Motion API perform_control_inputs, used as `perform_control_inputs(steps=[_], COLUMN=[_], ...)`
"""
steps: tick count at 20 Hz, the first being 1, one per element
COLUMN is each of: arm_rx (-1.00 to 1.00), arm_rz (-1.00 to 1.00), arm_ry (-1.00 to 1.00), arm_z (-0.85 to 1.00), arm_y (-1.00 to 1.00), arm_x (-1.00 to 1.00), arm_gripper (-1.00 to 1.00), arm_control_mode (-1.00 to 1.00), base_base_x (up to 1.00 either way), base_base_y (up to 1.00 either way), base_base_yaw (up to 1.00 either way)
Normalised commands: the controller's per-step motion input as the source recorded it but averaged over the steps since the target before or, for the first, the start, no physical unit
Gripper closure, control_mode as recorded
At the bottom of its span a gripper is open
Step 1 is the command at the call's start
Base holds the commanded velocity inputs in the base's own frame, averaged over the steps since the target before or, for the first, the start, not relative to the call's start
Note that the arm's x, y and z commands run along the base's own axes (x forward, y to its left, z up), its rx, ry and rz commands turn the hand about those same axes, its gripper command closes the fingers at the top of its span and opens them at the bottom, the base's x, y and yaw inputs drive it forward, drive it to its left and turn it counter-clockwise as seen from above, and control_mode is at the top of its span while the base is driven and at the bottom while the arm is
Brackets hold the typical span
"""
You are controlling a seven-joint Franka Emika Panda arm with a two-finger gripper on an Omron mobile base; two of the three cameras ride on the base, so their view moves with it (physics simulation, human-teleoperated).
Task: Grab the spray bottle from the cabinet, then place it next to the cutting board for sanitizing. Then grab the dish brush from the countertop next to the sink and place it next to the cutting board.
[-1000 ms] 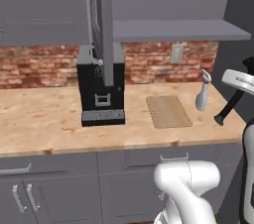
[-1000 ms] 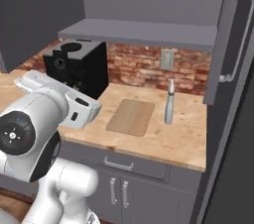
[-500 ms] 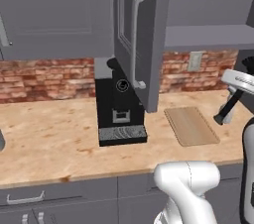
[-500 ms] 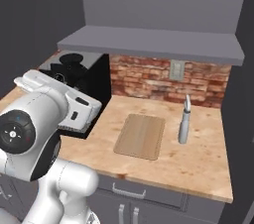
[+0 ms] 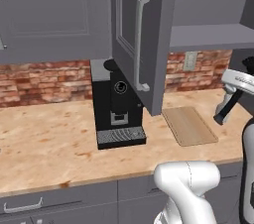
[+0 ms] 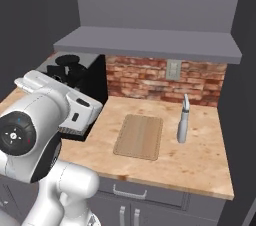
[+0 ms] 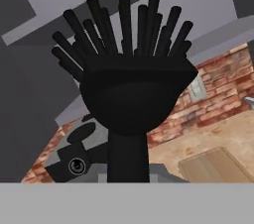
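My gripper (image 5: pixel 232 95) is shut on the dish brush (image 5: pixel 223 113) and holds it up in front of the counter (image 5: pixel 49 143), to the left of the cutting board (image 5: pixel 188 125). The brush's black bristly head (image 7: pixel 131 64) looms close in the hand view, with its handle running down between my fingers. The light-wood cutting board (image 6: pixel 139 136) lies flat below the cabinet shelf (image 6: pixel 145 42). Just right of the board, the pale spray bottle (image 6: pixel 183 127) stands upright on the countertop (image 6: pixel 200 157). The cabinet door (image 5: pixel 144 44) hangs open, its long bar handle facing me. The sink is out of view.
A black coffee machine (image 5: pixel 116 104) stands on the counter left of the board, partly behind the open door. A brick backsplash with a wall outlet (image 6: pixel 173 67) runs behind. A dark tall panel (image 6: pixel 245 95) bounds the counter's right end.
The whole picture has shifted in both base views, so the base has driven. The brush stays in my gripper. The spray bottle still stands beside the board.
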Motion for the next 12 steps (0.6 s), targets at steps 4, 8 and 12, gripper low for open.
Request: perform_control_inputs(steps=[4,8,12], arm_rx=[0.0,0.0,0.0], arm_rz=[0.0,0.0,0.02], arm_ry=[0.08,0.24,0.41], arm_z=[-0.28,-0.59,-0.77], arm_y=[0.08,0.0,0.0], arm_x=[0.12,0.31,0.68], arm_gripper=[1.0,1.0,1.0], arm_control_mode=[-1.0,-1.0,-1.0], base_base_x=[0.0,0.0,0.0], base_base_y=[0.0,0.0,0.0], base_base_yaw=[0.0,0.0,0.0])
